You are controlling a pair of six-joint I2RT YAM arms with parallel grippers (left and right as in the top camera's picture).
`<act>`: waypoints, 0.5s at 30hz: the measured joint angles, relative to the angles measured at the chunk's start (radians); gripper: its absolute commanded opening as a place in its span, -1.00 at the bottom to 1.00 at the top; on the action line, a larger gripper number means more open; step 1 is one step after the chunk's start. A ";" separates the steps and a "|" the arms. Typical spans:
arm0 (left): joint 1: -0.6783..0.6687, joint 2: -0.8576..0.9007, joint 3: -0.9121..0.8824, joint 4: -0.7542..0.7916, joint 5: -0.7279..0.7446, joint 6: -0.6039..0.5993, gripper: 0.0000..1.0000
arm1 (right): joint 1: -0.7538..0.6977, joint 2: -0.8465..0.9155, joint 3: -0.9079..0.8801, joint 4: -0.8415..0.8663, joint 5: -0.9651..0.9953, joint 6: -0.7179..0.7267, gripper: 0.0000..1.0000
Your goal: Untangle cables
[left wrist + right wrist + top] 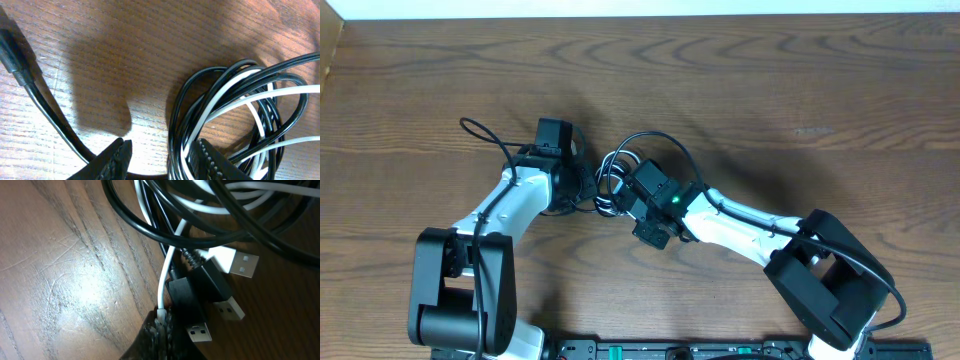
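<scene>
Right claw, low on the table, clamps the white cable; left claw stands half-open.

No lettering, label, brand or number is legible in any view.

Overhead light reaches me soft and even. Left wrist: dark shadow across the table; right wrist: glare at frame left, white cable perhaps overexposed.
</scene>
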 measured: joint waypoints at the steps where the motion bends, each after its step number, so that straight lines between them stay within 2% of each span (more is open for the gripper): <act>1: 0.000 0.000 0.000 0.000 0.000 0.000 -0.12 | 0.000 0.000 0.000 0.000 0.000 0.000 -0.98; 7: 0.000 0.000 0.000 0.000 -0.006 0.000 -0.12 | -0.001 -0.003 0.007 -0.009 0.019 0.000 -0.98; 13: 0.000 0.000 0.000 0.000 -0.015 0.000 -0.13 | -0.018 -0.036 0.014 0.061 0.045 -0.001 -0.98; 15: 0.000 0.000 0.000 0.000 -0.016 -0.001 -0.20 | -0.019 -0.039 0.017 0.069 0.050 -0.001 -0.98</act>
